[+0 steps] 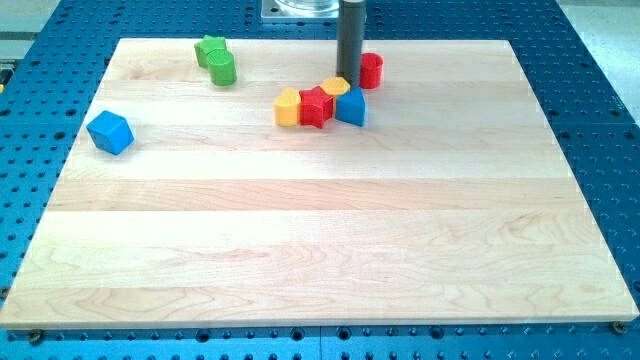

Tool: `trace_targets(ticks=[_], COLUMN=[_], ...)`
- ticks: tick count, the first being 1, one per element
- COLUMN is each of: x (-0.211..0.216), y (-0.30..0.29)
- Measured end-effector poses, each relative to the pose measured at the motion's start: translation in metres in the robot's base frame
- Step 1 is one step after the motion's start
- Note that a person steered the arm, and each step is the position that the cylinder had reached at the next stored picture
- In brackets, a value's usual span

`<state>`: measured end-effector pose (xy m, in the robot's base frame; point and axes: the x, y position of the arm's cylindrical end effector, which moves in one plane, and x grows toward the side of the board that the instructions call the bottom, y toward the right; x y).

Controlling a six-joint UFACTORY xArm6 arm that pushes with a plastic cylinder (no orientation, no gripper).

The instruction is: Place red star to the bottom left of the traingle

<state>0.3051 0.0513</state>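
Observation:
The red star (pixel 316 106) lies near the view's top centre, wedged between a yellow heart-like block (pixel 288 107) on its left and the blue triangle (pixel 351 107) on its right. A second yellow block (pixel 335 86) sits just above them. My tip (pixel 348 78) stands just above the blue triangle, right next to that yellow block, with a red cylinder (pixel 371 70) close on its right.
A green star (pixel 210 48) and a green cylinder (pixel 223 69) sit at the view's top left. A blue cube (pixel 110 132) lies near the board's left edge. The wooden board (pixel 320 250) rests on a blue perforated table.

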Motion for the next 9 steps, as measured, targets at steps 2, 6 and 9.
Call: trace_targets(ticks=[2,6,9], x=[0.034,0.021,0.105], y=[-0.068,-0.061,-0.212])
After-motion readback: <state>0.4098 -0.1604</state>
